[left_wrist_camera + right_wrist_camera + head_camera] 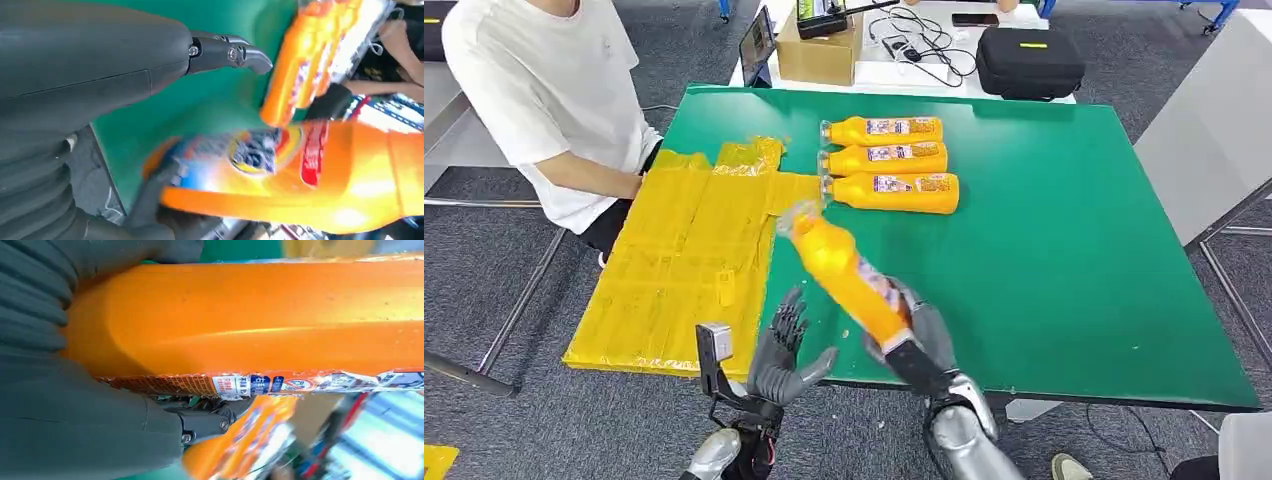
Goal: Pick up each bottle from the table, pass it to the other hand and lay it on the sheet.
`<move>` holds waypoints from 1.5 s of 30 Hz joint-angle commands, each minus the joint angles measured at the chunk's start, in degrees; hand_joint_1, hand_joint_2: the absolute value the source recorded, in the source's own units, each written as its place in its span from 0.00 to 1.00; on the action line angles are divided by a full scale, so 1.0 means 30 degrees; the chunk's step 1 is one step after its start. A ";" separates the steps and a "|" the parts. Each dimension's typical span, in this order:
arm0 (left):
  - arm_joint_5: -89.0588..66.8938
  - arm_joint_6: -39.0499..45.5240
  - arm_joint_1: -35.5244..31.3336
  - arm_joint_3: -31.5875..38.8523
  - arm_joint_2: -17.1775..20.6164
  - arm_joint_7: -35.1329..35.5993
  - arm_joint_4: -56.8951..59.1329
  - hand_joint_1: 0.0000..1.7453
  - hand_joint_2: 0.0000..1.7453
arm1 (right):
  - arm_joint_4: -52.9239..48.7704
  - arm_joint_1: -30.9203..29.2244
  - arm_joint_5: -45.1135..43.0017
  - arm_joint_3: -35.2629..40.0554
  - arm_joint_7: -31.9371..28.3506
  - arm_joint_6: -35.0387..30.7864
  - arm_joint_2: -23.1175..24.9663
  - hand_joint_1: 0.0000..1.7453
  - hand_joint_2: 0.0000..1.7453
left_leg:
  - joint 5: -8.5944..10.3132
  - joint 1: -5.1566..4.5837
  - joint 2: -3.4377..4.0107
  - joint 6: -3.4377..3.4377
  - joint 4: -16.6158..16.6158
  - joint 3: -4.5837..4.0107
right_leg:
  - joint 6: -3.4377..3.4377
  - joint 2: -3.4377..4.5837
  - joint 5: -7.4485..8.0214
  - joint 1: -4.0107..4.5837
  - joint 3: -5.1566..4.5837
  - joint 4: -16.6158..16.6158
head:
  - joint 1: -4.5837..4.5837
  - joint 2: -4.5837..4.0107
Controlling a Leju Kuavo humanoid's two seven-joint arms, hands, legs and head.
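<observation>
Where the green table (1064, 260) takes up the middle of the room, a crinkled yellow sheet (684, 270) covers its left part and hangs a little over the near edge. Three orange bottles (886, 160) lie side by side on the green top just beyond the sheet, caps toward it, the nearest one touching the sheet's corner. The right hand (919, 335) grasps a fourth bottle (844, 270) by its lower end and holds it in the air, tilted, with the cap pointing up toward the sheet and the three lying bottles. In the right wrist view that held bottle (260, 315) runs across the picture, its label torn and wrinkled along one edge. The left hand (786, 350) hangs just beside it over the near table edge, released, its fingers spread and pointing up, holding nothing; I cannot tell if a fingertip touches the bottle. A person in a white shirt (544, 90) sits at the far left corner, one forearm resting by the sheet. Behind the green table a white table carries a cardboard box (819, 50), a tangle of cables (914, 35) and a black case (1029, 60). The floor is grey carpet (484, 260), and a grey panel (1204, 130) stands off to the right.
</observation>
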 commanded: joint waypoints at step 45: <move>0.4239 -0.4165 0.0574 0.0727 0.0818 0.0669 -0.3157 1.00 1.00 | -0.1445 0.0114 -0.1906 0.1748 -0.1550 -0.1342 0.0205 0.00 0.00 | -0.0029 0.0017 -0.0001 -0.0030 -0.0005 0.0061 | -0.0052 -0.0027 -0.0032 0.0022 0.0070 -0.0017 | 0.0000 0.0000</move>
